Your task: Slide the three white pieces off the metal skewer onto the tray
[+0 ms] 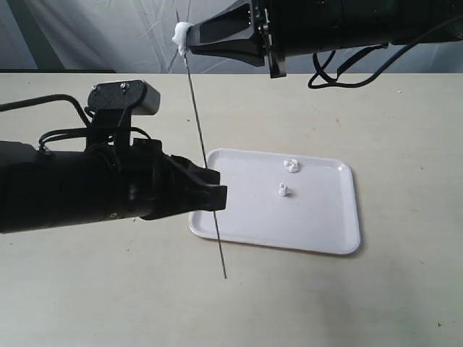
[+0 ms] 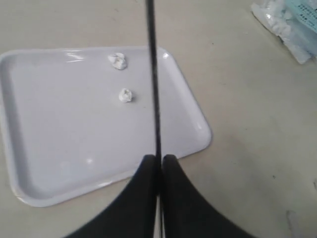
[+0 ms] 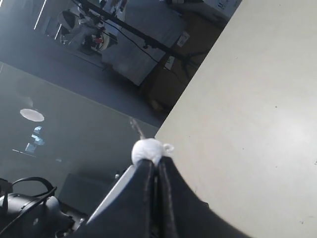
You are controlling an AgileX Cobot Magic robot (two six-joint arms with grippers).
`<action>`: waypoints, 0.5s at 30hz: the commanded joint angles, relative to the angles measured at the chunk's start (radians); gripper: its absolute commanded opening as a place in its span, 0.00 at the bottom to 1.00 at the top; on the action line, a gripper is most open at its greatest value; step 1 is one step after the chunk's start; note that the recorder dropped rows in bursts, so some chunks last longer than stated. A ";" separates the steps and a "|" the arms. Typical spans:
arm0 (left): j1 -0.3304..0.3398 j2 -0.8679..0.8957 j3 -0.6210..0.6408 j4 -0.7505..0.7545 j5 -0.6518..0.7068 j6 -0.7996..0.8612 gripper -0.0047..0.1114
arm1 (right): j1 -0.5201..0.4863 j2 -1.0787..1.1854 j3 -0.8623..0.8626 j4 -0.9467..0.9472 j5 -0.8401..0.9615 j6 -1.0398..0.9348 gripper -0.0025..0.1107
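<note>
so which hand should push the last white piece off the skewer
Right. The right hand is shut on the skewer right beside the last white piece near the tip, so it can likely push it off. The left hand clamps the skewer lower down, pulling it down.

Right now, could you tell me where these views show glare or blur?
Exterior view: evenly lit, sharp, the thin grey metal skewer crisp. Left wrist view: softer, the skewer a dark smear, glare spots on the flat white plastic tray. Right wrist view: the beige table washed out, background dim, the small white soft lump slightly blurred.
</note>
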 commanded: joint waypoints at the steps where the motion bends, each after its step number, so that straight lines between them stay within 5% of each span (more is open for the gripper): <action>1: -0.005 0.071 0.004 -0.022 0.152 0.009 0.04 | -0.001 -0.009 -0.007 0.130 -0.024 -0.025 0.02; 15: -0.005 0.135 0.006 0.011 0.329 -0.058 0.04 | -0.001 -0.009 -0.007 0.124 -0.198 -0.067 0.02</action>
